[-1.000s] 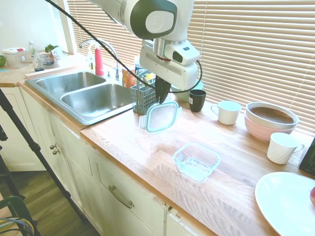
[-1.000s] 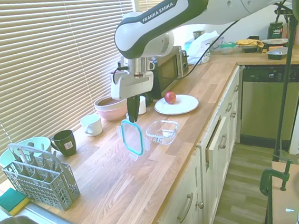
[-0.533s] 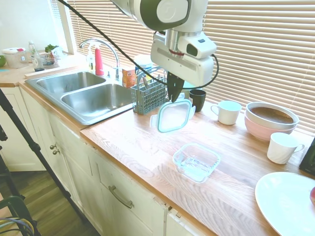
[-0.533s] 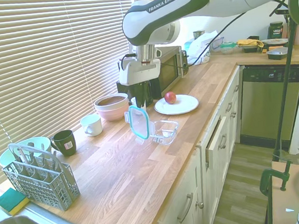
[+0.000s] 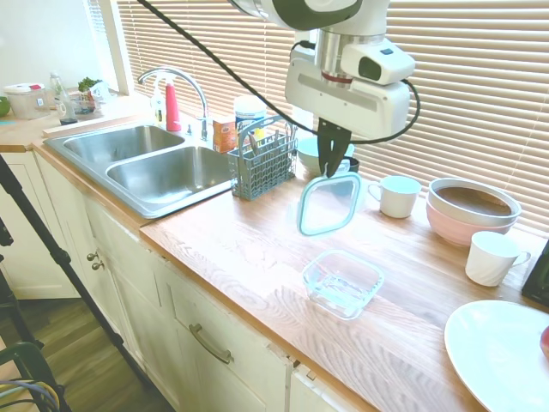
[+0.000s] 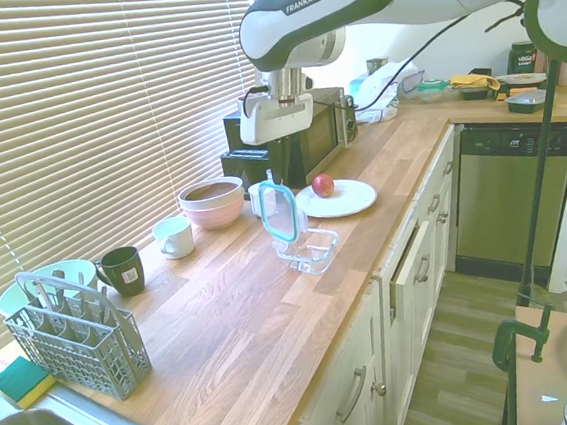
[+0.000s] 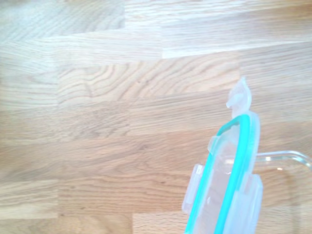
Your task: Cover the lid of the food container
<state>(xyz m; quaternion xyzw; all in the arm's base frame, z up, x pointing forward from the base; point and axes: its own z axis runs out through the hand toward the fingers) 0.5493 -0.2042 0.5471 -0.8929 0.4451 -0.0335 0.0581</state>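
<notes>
The lid (image 5: 329,205), clear with a teal rim, hangs on edge in the air, pinched at its top by my gripper (image 5: 331,166), which is shut on it. The same lid (image 6: 277,211) hangs just above the back edge of the food container (image 6: 307,249) in the second exterior view. The food container (image 5: 342,282), a small clear glass dish, sits open on the wooden counter, below and slightly in front of the lid. In the wrist view the lid (image 7: 229,185) is seen edge-on, with a corner of the container (image 7: 287,161) beside it.
A grey cutlery basket (image 5: 262,163) and the double sink (image 5: 150,163) lie to the left. A dark mug (image 6: 122,270), white cups (image 5: 398,196), stacked pink and grey bowls (image 5: 472,210) and a white plate (image 5: 497,352) stand behind and right of the container. An apple (image 6: 323,185) rests on the plate.
The arm has carried the lid away from the cutlery basket and sink side toward the container, and lifted it a little. The container has stayed put.
</notes>
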